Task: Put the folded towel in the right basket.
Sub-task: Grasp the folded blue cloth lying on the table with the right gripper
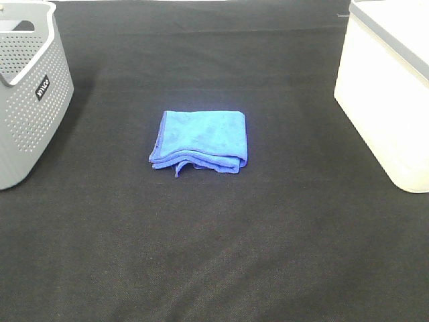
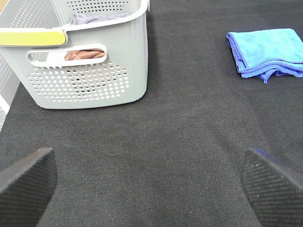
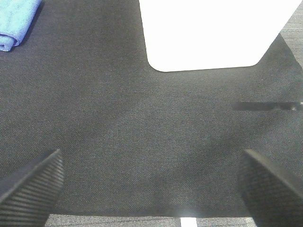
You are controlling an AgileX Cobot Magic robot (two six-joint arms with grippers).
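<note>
A folded blue towel lies flat on the black table near the middle. It also shows in the left wrist view and at the edge of the right wrist view. The white right basket stands at the right edge; its wall shows at the top of the right wrist view. Neither arm shows in the exterior high view. My left gripper is open and empty, well short of the towel. My right gripper is open and empty over the table in front of the white basket.
A grey perforated basket stands at the left edge; in the left wrist view it holds brown and grey cloths. The table's near edge shows in the right wrist view.
</note>
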